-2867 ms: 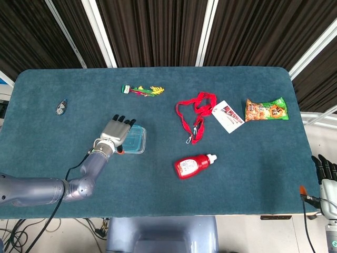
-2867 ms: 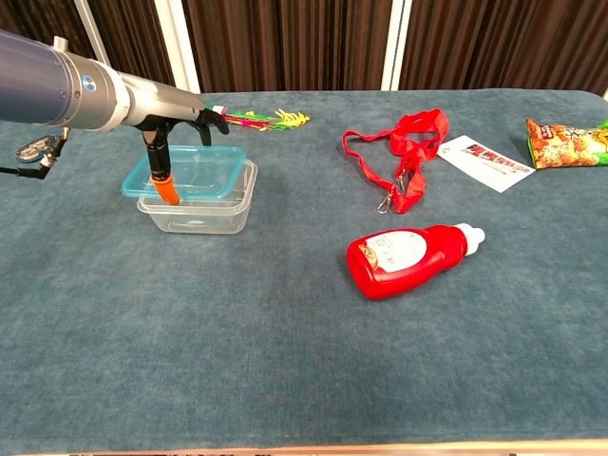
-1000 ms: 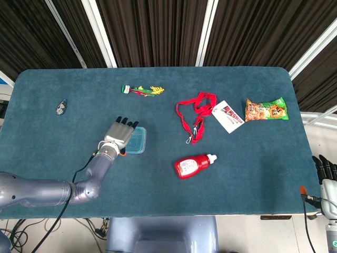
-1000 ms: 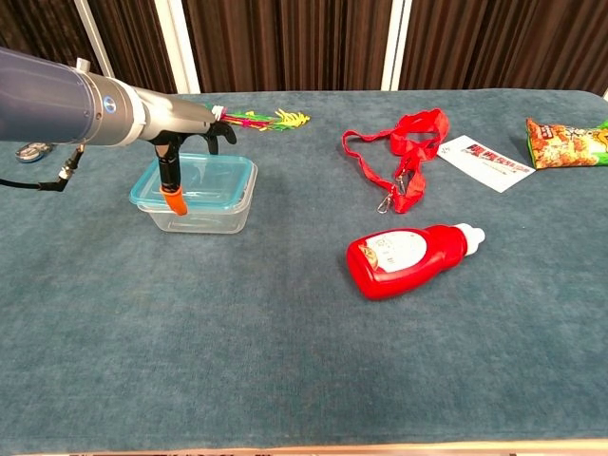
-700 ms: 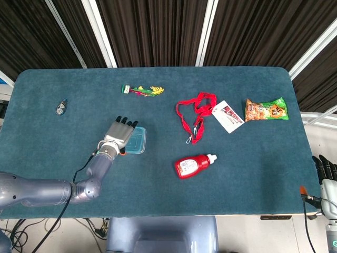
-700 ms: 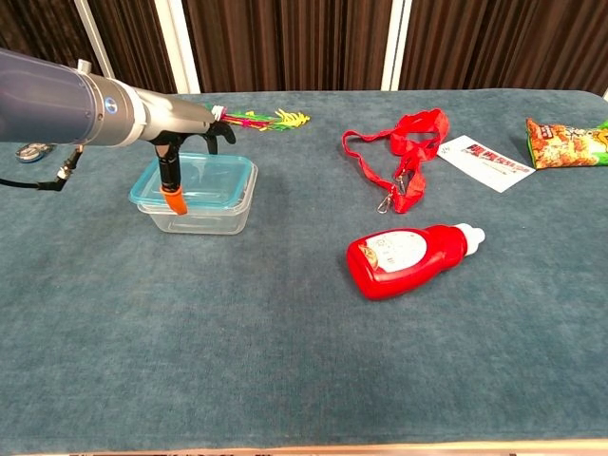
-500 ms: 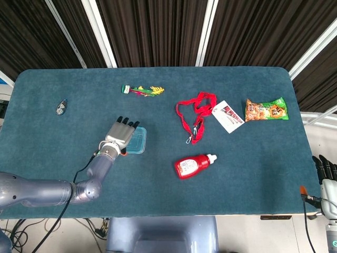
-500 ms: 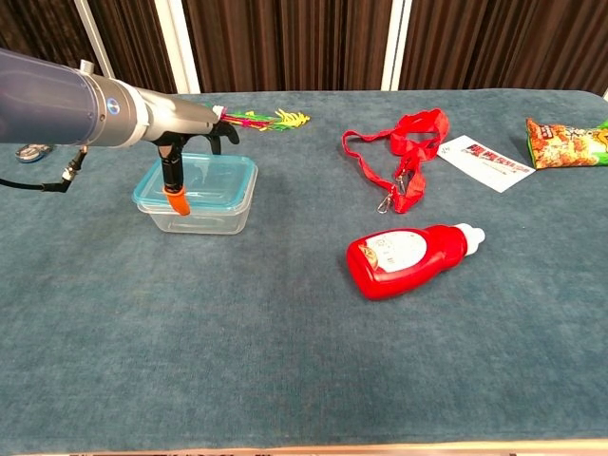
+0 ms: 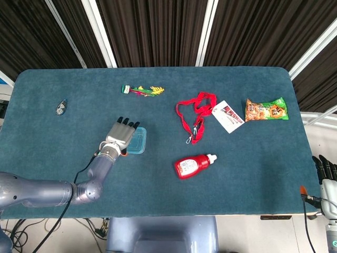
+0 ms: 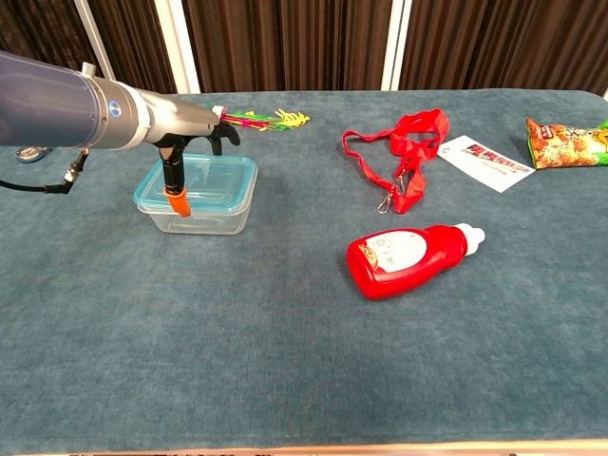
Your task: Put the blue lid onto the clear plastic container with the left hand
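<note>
The blue lid (image 10: 217, 179) lies flat on top of the clear plastic container (image 10: 211, 217) at the table's left centre, its rim overhanging the walls. My left hand (image 10: 186, 140) reaches over the lid's near-left side, fingers spread above it. The orange-tipped thumb (image 10: 176, 201) hangs down against the front rim. From the head view, the left hand (image 9: 120, 135) covers the left half of the lid (image 9: 138, 141). My right hand (image 9: 326, 173) hangs off the table's right edge, fingers straight and apart, holding nothing.
A red squeeze bottle (image 10: 410, 256) lies on its side to the right of the container. Farther back are a red lanyard (image 10: 404, 152), a white card (image 10: 487, 161), a snack bag (image 10: 568, 141) and a colourful bundle (image 10: 266, 120). A small metal object (image 9: 61, 107) sits far left.
The lid, earlier held skewed above the container's back-left, now sits squarely on it. Over the last second the hand and lid have only nudged slightly right. The right hand has not moved.
</note>
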Robot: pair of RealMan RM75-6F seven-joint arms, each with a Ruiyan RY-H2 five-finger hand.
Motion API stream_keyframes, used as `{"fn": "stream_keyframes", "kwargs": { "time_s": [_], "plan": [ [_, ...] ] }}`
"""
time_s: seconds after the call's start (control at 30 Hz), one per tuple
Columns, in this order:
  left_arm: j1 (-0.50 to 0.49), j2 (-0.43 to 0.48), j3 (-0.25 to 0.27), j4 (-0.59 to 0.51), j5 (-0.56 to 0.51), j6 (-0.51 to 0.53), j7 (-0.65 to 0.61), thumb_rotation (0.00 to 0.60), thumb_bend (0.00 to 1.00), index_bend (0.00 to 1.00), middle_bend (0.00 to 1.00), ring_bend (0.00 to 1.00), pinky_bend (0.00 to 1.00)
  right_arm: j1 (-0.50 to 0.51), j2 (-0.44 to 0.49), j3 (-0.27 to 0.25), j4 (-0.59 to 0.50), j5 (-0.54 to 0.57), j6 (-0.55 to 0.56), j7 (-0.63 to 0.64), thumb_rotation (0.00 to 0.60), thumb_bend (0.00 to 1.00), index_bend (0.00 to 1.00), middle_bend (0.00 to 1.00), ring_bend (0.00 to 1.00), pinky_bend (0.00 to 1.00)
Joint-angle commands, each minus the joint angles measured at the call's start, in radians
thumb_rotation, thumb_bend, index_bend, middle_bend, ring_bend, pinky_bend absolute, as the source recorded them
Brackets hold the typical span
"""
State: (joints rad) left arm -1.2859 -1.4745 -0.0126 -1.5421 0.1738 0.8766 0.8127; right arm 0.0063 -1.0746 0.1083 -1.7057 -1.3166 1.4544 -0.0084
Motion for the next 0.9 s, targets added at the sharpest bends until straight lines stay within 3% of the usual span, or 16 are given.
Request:
{"fn": "stream_keyframes", "kwargs": {
  "time_s": [0.03, 0.9],
  "plan": [
    [-0.001, 0.001, -0.001, -0.003, -0.005, 0.006, 0.005, 0.6, 0.18, 0.0, 0.29, 0.0, 0.0, 0.0, 0.0, 0.0, 0.0, 0.0, 0.0, 0.0, 0.6, 0.39, 0.06, 0.04, 0.03, 0.0],
    [-0.003, -0.022, -0.019, 0.007, -0.035, 0.035, 0.048, 0.6, 0.17, 0.0, 0.29, 0.0, 0.0, 0.0, 0.001, 0.001, -0.003, 0.006, -0.003, 0.0, 0.6, 0.39, 0.06, 0.04, 0.03, 0.0]
  ]
}}
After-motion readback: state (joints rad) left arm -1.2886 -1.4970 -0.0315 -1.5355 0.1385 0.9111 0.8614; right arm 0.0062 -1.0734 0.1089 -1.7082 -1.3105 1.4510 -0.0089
